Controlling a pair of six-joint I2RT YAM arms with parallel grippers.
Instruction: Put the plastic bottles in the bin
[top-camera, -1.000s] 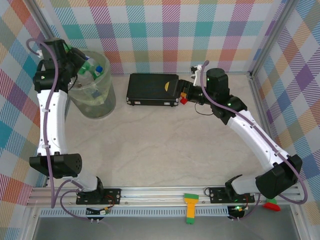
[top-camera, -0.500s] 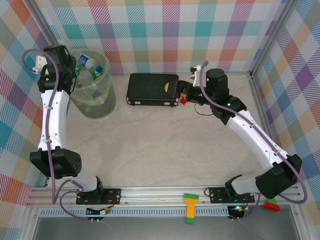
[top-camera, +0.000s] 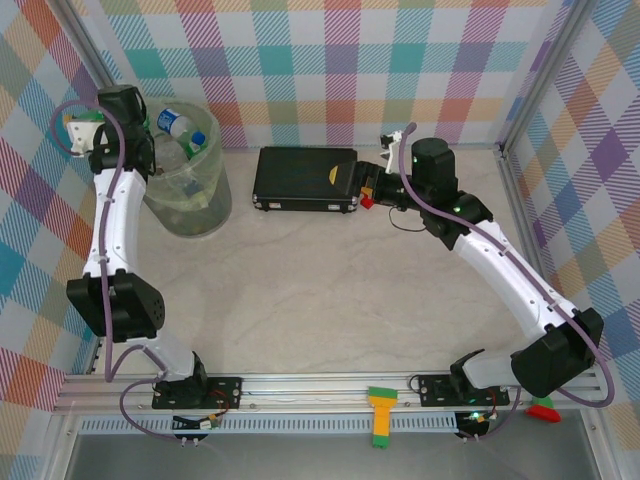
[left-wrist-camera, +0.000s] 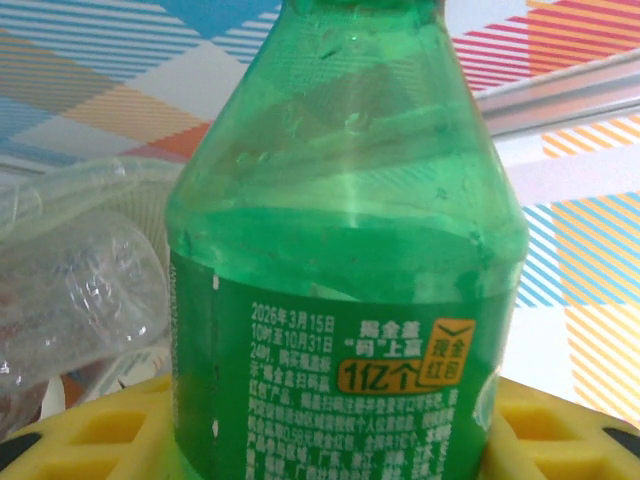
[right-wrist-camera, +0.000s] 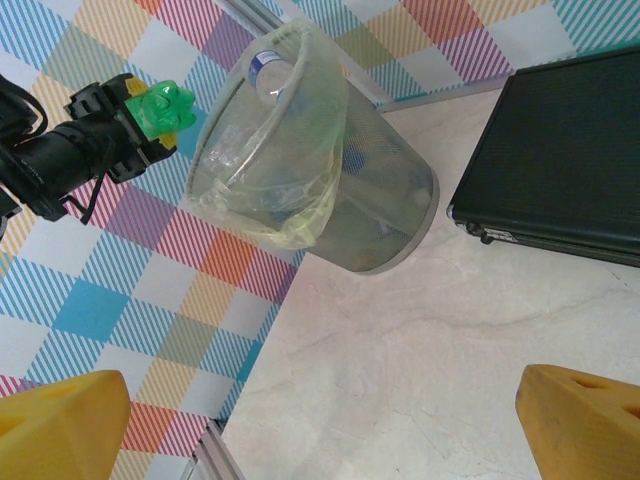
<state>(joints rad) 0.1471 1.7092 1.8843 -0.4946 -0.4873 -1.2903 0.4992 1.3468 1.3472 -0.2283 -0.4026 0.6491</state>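
My left end effector is clamped round a green plastic bottle with a green label, held just outside the left rim of the tall pale-green translucent bin. My right end effector gapes empty near the flat black case. Letting go here would likely drop the bottle onto the worktop. Even over the opening, the clear bottles heaped at the rim could bounce it out.

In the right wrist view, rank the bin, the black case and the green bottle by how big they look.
Largest: bin
Next: black case, but the frame cuts it off, so unsure against the bin
Smallest: green bottle
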